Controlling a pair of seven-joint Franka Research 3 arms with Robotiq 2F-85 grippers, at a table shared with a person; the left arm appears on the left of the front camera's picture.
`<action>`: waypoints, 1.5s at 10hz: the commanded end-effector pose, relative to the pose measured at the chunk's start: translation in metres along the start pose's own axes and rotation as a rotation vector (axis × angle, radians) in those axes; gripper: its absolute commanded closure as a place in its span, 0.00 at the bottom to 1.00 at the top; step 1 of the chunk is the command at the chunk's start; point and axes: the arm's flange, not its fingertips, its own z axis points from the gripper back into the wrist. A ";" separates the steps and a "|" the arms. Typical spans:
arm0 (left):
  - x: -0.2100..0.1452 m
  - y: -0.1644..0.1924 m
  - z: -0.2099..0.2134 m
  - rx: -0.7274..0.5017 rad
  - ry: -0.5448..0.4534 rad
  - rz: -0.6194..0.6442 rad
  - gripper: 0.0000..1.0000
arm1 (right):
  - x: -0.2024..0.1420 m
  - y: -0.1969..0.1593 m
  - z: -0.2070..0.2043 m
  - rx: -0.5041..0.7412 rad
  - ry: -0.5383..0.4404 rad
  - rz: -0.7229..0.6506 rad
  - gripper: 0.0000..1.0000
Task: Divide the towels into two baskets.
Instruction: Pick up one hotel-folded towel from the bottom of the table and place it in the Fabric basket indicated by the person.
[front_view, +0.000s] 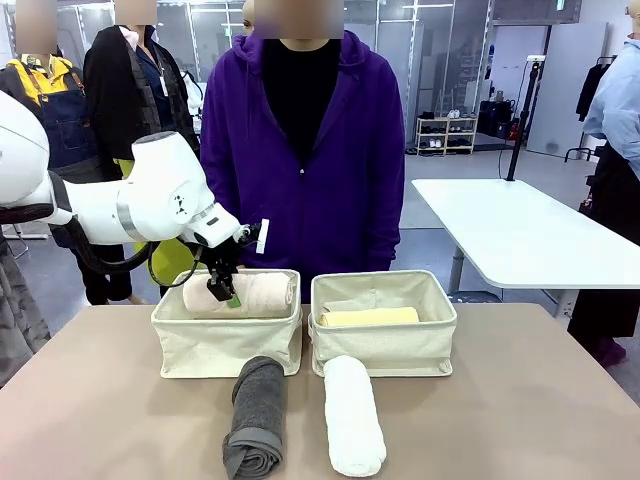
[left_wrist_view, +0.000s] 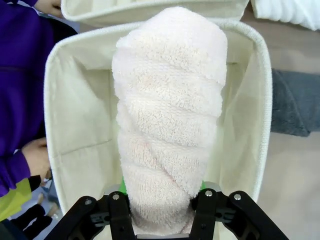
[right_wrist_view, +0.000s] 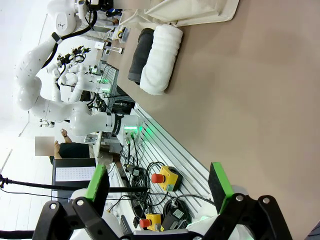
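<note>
While L gripper (front_view: 224, 292) straddles peach towel (left_wrist_view: 170, 100) in left basket (front_view: 225, 345), can't tell if clamped; R gripper (right_wrist_view: 160, 182) wide open, empty.

Grey floor (front_view: 445, 205) under bright light, a white table (front_view: 520, 235) at right, and a low shelf rack (front_view: 446, 135) before glass partitions (front_view: 400, 60).

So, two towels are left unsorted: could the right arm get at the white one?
Probably yes: the white towel lies uncovered on the table, and the right gripper is open and empty.
</note>
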 end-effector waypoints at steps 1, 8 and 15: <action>0.002 0.005 0.003 0.003 0.022 0.012 0.00 | -0.003 0.002 0.000 -0.018 0.003 -0.008 0.00; 0.008 0.000 0.000 0.004 0.020 -0.008 0.00 | -0.003 0.002 0.000 -0.018 0.003 -0.008 0.00; 0.008 0.000 0.000 0.004 0.020 -0.008 0.00 | -0.003 0.002 0.000 -0.018 0.003 -0.008 0.00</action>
